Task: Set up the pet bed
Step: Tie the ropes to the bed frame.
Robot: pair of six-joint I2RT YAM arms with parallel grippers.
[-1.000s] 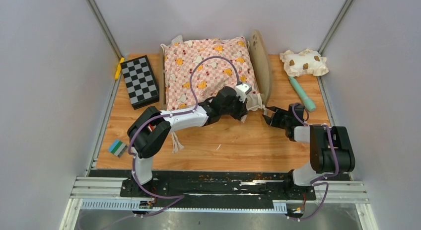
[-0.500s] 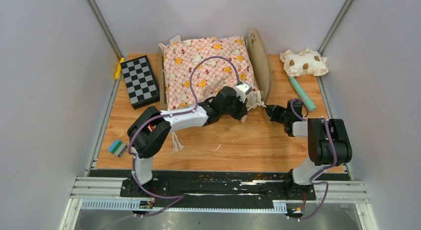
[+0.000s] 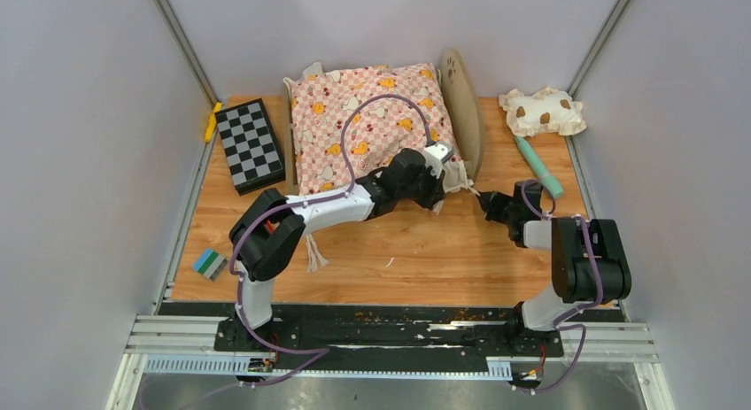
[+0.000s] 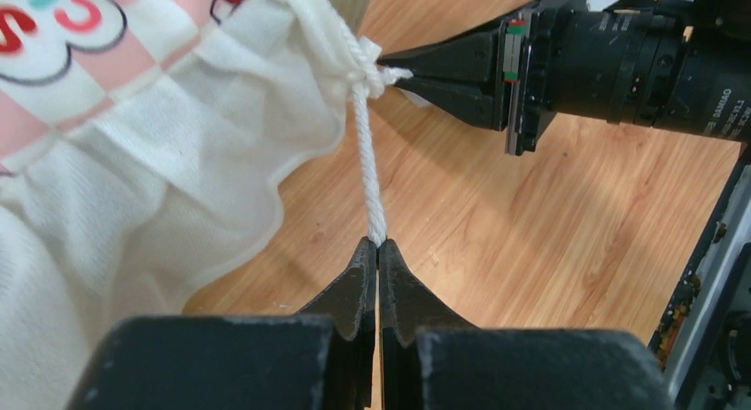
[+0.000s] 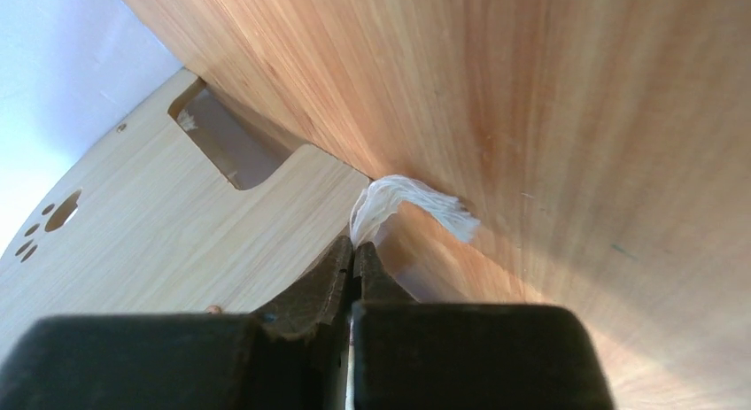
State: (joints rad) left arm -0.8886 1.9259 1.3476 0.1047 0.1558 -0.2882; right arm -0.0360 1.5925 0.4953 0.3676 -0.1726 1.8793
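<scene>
The pet bed (image 3: 463, 104) stands at the back of the table, its paw-print headboard (image 5: 133, 206) on the right. A pink checkered cushion (image 3: 367, 122) covers its base. A white tie cord (image 4: 366, 153) hangs from the cushion's near right corner ruffle (image 4: 133, 162). My left gripper (image 4: 378, 246) is shut on the cord's lower stretch. My right gripper (image 5: 354, 249) is shut on the frayed cord end (image 5: 403, 202) right at the knot, a short way to the right of the left one by the bed's front right leg. In the top view the left gripper (image 3: 440, 187) and right gripper (image 3: 481, 197) nearly meet.
A black-and-white checkered box (image 3: 249, 144) and a yellow piece (image 3: 212, 120) lie left of the bed. A cream spotted pillow (image 3: 542, 111) and a teal stick (image 3: 538, 166) lie at the right. A green-blue block (image 3: 210, 263) sits front left. Another cord (image 3: 313, 251) trails under the left arm.
My right gripper stayed near the cushion's corner and went from open to shut on the cord end. The left gripper has stayed shut on the cord.
</scene>
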